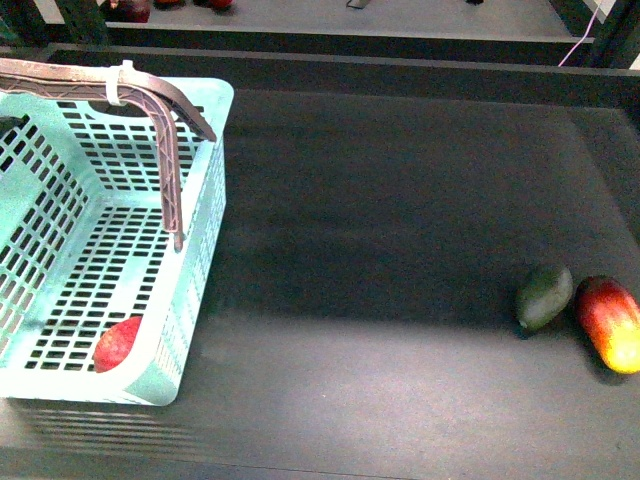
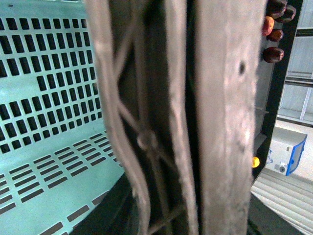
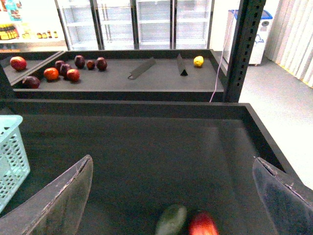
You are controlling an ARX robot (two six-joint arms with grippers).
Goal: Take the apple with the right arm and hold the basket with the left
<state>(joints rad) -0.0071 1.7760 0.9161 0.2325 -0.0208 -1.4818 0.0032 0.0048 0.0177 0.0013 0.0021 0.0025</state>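
Note:
The light-turquoise basket stands tilted at the left, its brown handles raised and bound by a pale zip tie. The red apple lies inside it at the near corner. Only a dark tip of my left gripper shows in the front view. In the left wrist view the brown handles fill the picture right at the camera, between the fingers of my open left gripper, with the basket wall beside them. My right gripper is open and empty above the tabletop. The basket's corner is far off to its side.
A dark green avocado and a red-and-yellow mango-like fruit lie side by side at the right; they show between my right fingers. A raised dark rim bounds the table. A far shelf holds several fruits.

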